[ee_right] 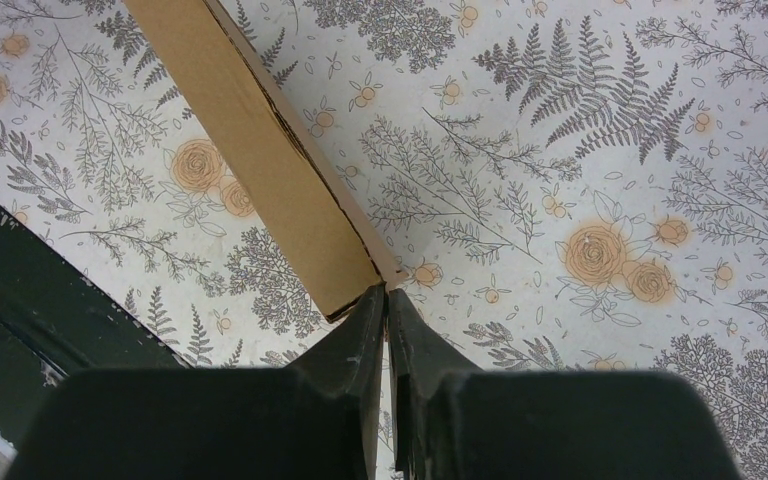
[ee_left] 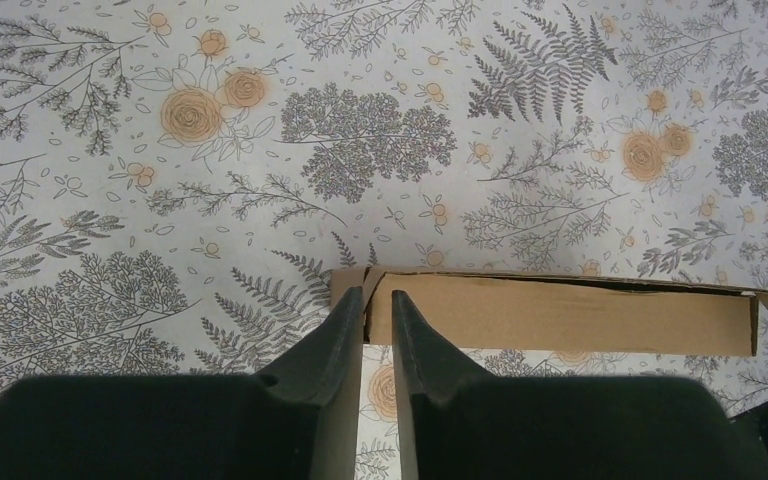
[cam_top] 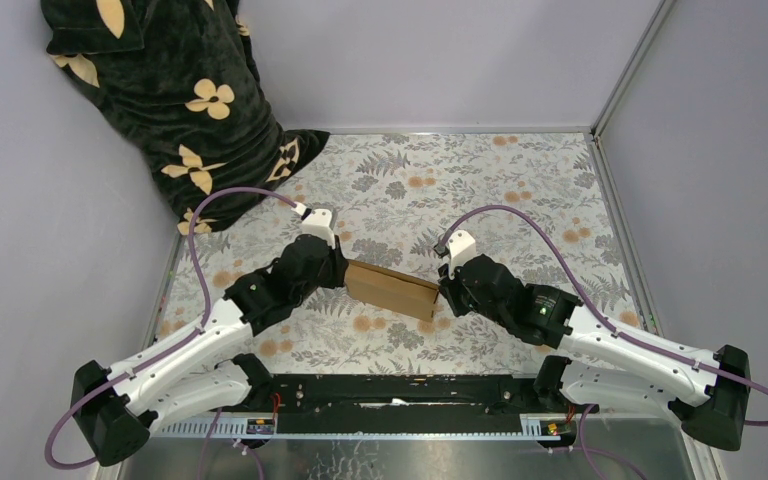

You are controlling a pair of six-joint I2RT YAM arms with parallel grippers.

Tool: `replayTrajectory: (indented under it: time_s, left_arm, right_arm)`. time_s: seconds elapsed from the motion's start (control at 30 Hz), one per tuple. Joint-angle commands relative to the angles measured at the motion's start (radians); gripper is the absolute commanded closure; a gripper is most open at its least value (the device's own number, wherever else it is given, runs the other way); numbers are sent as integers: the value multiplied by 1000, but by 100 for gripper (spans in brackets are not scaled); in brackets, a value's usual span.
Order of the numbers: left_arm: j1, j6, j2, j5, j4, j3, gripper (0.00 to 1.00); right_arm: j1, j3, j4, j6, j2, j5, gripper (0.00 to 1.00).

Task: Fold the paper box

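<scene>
The paper box (cam_top: 392, 288) is held in the air, folded into a shallow shape above the middle of the tabletop (cam_top: 520, 190), spanning the gap between both arms. The right gripper (ee_right: 388, 292) is almost closed, pinching a thin flap at one corner. The left gripper (ee_left: 375, 295) has its jaws a narrow gap apart at the opposite end, and I cannot tell whether it grips the cardboard.

Counted from above: one brown paper box (cam_top: 392, 288), one flower-printed surface (cam_top: 480, 180), two white-and-black arms, each with one hand, making a left hand (cam_top: 338, 268) and a right hand (cam_top: 445, 287), two purple cables (cam_top: 196, 225), and one dark cloth (cam_top: 175, 90) with cream flowers.
</scene>
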Motion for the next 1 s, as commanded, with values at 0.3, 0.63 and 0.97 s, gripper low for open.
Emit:
replayTrajectory:
  time_s: [0.3, 0.63, 0.97]
  left_arm:
    - [-8, 15, 11, -49, 64, -11, 80]
    - [-10, 15, 12, -65, 63, -10, 74]
    - [-10, 14, 17, -71, 67, -13, 76]
  right_arm:
    - [8, -2, 45, -10, 1, 4, 89]
    - [8, -4, 49, -10, 2, -6, 89]
    - [8, -5, 50, -10, 4, -10, 89]
